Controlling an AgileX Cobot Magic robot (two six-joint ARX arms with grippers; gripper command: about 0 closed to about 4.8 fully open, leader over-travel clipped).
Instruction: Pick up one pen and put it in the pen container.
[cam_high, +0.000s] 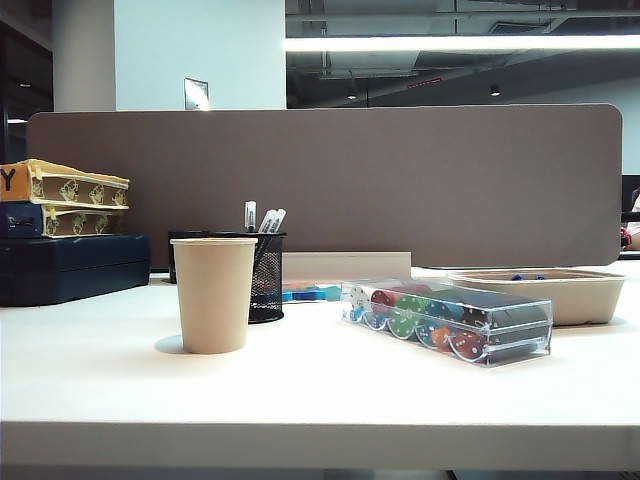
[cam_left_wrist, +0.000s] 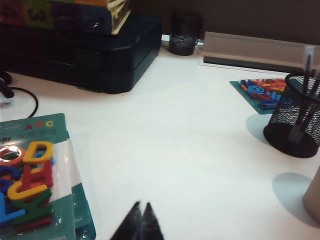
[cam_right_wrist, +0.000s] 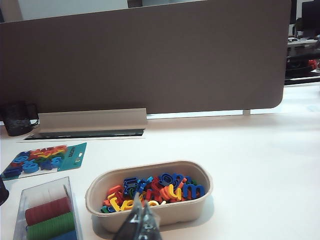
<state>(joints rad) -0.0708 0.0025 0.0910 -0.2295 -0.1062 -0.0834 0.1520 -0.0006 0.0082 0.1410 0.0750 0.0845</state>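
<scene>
The left hand hangs pinched shut and empty over the white table, beside a teal packet of plastic letters printed "ABC". To its right the pen container, a black wire-mesh cup just behind the tan paper cup, holds upright pens; which is the dark pen I cannot tell. Farther right, before a brown partition, the right hand is likewise closed and empty above a beige tray of letters.
</scene>
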